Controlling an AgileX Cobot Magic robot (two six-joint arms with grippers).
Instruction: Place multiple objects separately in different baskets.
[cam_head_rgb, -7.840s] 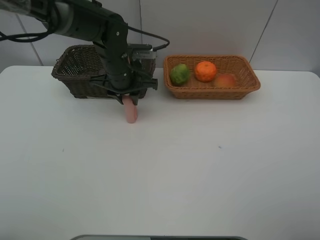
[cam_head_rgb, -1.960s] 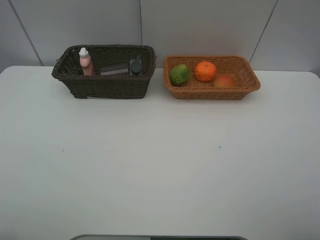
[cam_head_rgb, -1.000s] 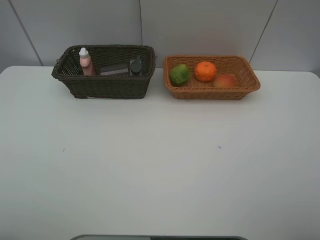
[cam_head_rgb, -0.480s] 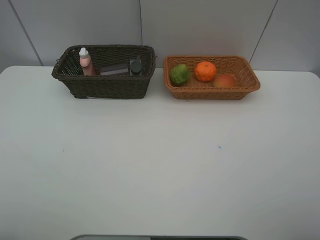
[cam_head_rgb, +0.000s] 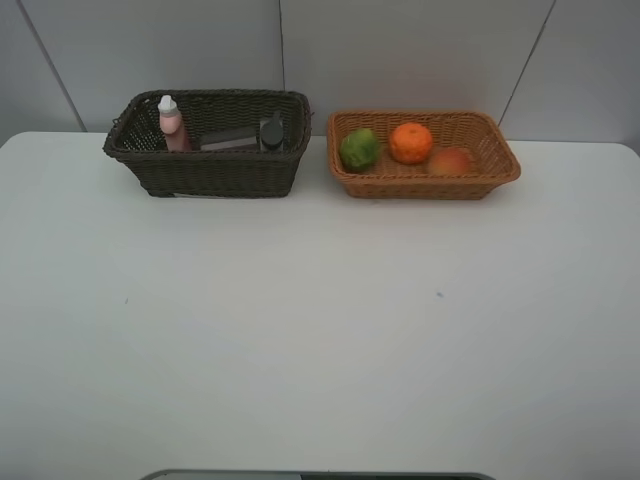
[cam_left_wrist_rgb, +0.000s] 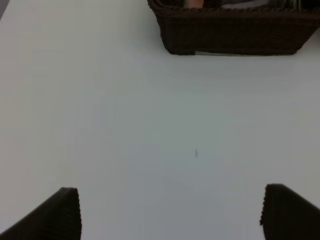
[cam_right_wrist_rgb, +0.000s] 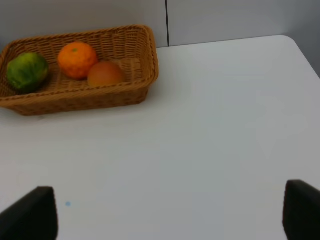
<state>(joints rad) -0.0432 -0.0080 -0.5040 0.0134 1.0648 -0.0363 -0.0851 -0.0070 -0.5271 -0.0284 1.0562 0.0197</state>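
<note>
The sorting looks finished: nothing is left loose on the white table, and each kind of item sits in its own basket. The dark basket holds the containers. The pink bottle stands upright against the wall on the basket's left side, which props it, and the dark bottle stands near the right end. Between them lies a flat greyish-mauve shape, probably the cup on its side (too small to be sure). Just beside it, the shallow tan basket holds the fruit in a row: the green fruit at the left end, the orange in the middle, and the peach low against the front wall, touching or nearly touching the orange.

Neither arm shows in the high view; both seem pulled back to the near side of the table, well apart from the baskets. The left claw has its fingers spread wide with only bare table between them, and it faces the dark basket's front wall. The right claw is likewise spread wide and empty, looking toward the fruit basket. With both hands free and nothing waiting outside a basket, I judge no further pick is needed
</note>
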